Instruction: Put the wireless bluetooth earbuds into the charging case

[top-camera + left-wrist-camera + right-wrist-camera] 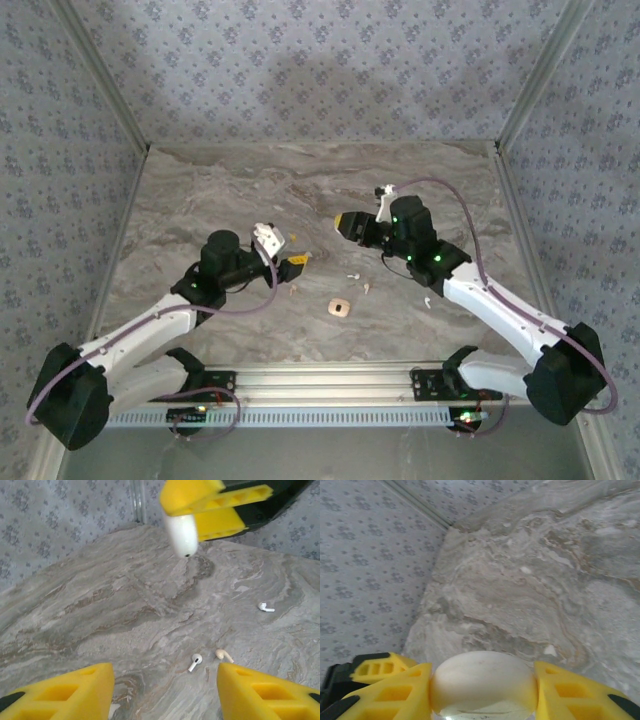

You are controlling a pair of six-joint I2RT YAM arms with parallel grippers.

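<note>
I note right hand (483,682) clamped on white case (181,532), left hand (165,690) apart and empty, earbuds (195,661) loose on counter (100,610)

The table (220,190) has a stone look, grey and brown with wavy streaks. A small tan square with round corners (341,308) lies flat on it, near the front edge and about in the middle from side to side. Walls (300,60) stand on three sides, covered in pale grey paper with little flowers. A silver metal post (100,75) slants up at the back left corner and another (545,70) at the back right. A long silver rail (330,380) runs along the front edge.
</note>
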